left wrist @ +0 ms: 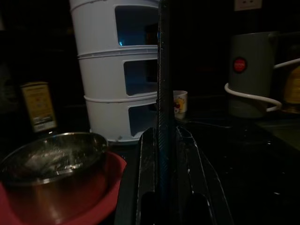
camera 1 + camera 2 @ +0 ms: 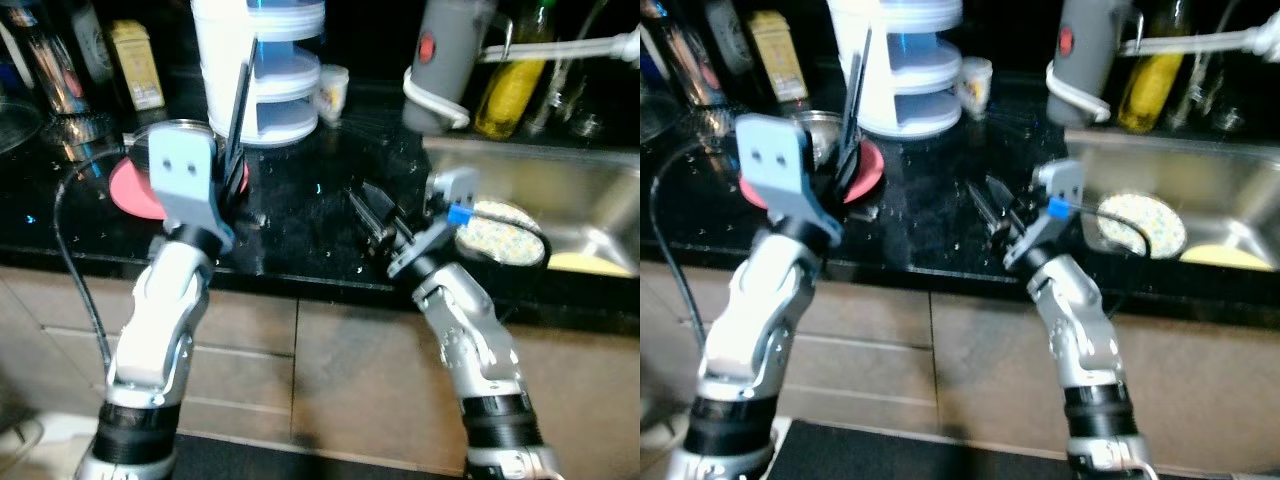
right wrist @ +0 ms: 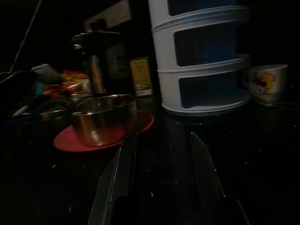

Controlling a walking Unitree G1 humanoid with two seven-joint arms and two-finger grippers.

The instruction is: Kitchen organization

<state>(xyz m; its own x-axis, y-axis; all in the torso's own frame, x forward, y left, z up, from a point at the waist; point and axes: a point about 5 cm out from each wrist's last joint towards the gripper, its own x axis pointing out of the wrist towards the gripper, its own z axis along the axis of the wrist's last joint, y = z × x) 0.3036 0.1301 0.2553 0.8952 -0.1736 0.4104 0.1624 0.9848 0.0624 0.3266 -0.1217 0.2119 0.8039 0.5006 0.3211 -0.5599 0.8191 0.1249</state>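
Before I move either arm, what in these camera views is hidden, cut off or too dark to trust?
- Long thin black utensil in the left gripper: its top is cut off by the left wrist view's edge.
- Steel bowl on the red plate: partly hidden behind the left arm in the eye views.
- Right gripper: fingers apart, the black counter beneath too dark for detail.
- Steel sink: cut off at the frame edge.

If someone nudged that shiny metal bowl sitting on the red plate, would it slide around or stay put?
The metal bowl looks thin-walled, so it is probably light and would shift at a small push. It stands on a smooth red plate, which likely gives little grip. Its wide base and low walls suggest it would slide rather than tip. The left pincer is beside it.
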